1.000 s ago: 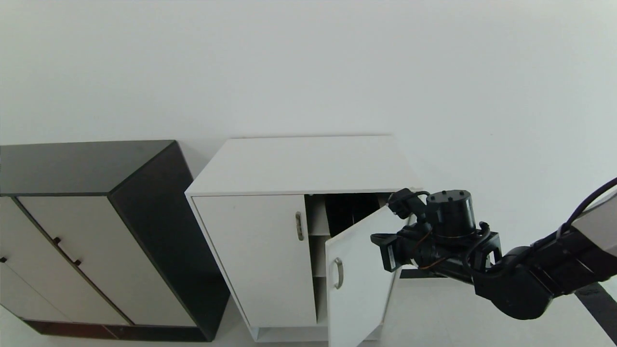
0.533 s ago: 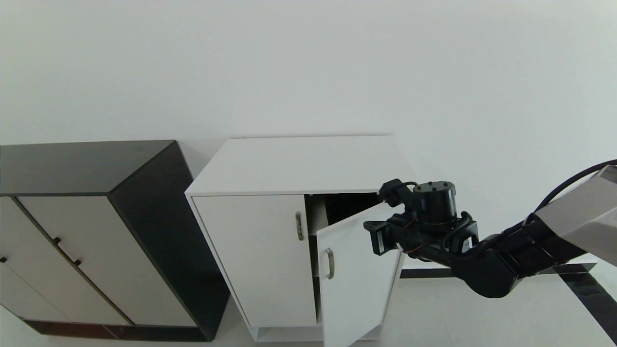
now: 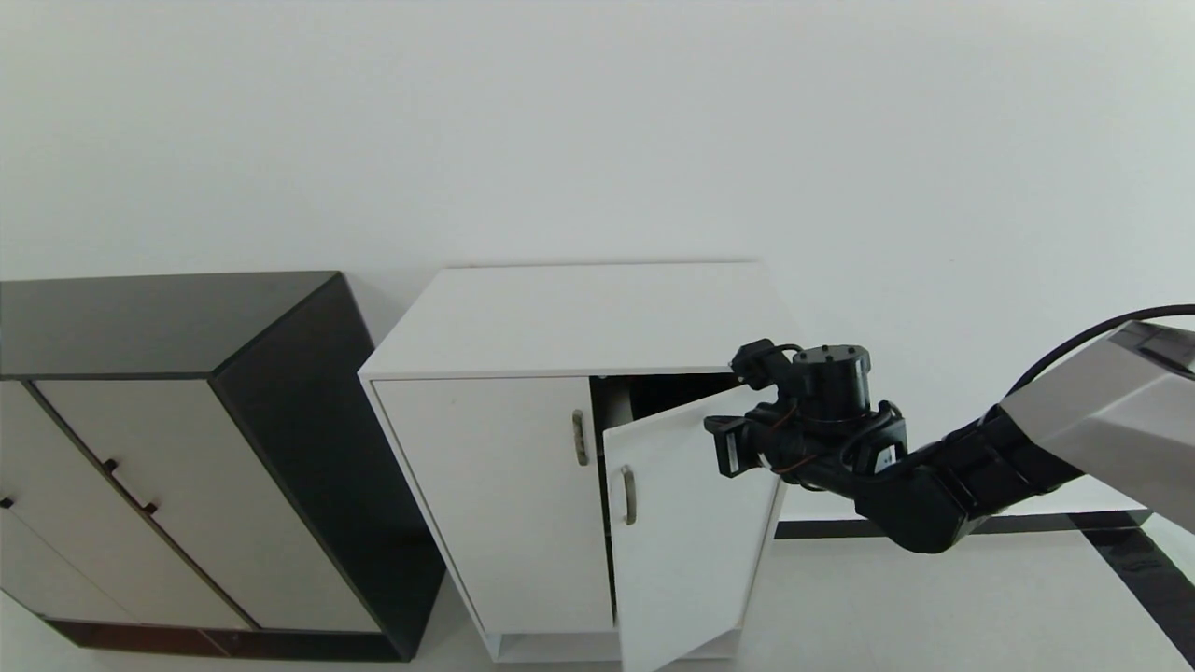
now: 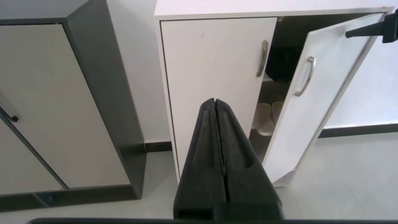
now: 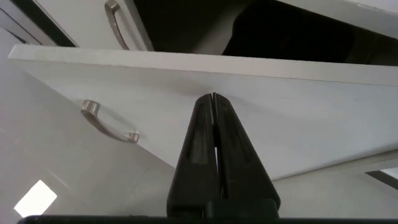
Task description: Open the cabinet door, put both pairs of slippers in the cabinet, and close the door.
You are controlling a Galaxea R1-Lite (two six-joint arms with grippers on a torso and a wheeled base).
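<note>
Right gripper pinched shut, empty, against door; handle at its 8 o'clock. Watch: tip may skid off, leaving your door ajar.

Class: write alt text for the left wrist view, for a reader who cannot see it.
The shut left pincer points at a white cabinet whose door stands ajar, with pale slippers inside. A dark cabinet stands beside it.

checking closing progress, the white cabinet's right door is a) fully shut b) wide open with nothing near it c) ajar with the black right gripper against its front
c: the white cabinet's right door stands ajar and the shut black right gripper sits against its outer face.
</note>
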